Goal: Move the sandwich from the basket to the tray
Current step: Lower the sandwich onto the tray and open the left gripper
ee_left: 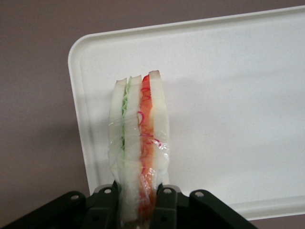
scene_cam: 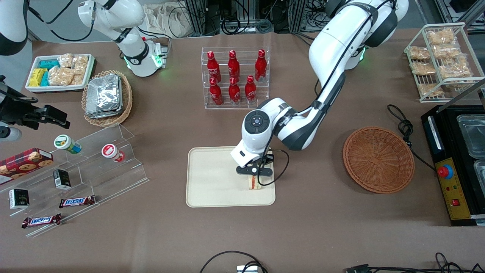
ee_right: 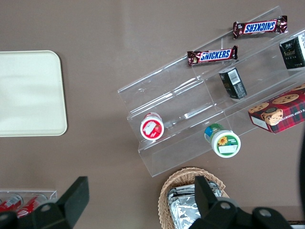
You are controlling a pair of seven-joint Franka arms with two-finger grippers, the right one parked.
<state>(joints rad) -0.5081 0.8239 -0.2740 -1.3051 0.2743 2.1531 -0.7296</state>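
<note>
Black two-finger gripper (scene_cam: 254, 177) clamps the plastic-wrapped triangular white-bread sandwich (ee_left: 138, 138) upright over the cream rectangular tray (scene_cam: 212, 178), near its corner, likely to set it down, leaving the reddish-brown round wicker basket (scene_cam: 378, 159) empty.

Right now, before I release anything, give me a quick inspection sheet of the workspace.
Surface: brown table, flat.
Job's things: sandwich pinched edge-up over the tray, at its corner nearest the front camera, toward the working arm's end; contact with the tray not visible. Basket holds nothing, toward the working arm's end.
Clutter: bottle rack, acrylic shelf with cups, boxes and Snickers bars, foil-packet basket, snack bin, wire rack of bagged snacks.
Grippers: gripper shut on the sandwich above the tray.
Cables: black cable beside the basket; cable loop at the table edge.
Surroundings: black control box with a red button.
</note>
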